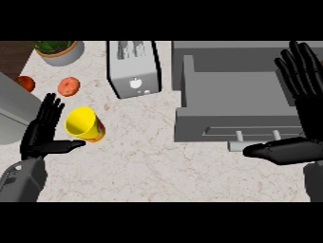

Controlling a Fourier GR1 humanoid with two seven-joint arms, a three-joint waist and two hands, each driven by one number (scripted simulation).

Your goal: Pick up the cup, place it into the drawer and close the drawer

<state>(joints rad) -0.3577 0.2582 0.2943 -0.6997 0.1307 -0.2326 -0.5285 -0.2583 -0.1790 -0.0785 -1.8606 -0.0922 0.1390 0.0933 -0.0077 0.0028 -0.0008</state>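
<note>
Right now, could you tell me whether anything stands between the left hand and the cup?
Nothing visible does. The left hand is open just left of the yellow cup, with only bare counter between them.

A: Any writing to read on this counter?
B: No words or numbers anywhere. The only sign is a small white apple-shaped mark on the front of the toaster (pixel 133 68).
A: Nothing on the cup (pixel 85 124)?
B: Its side shows colour, but nothing legible.
</note>
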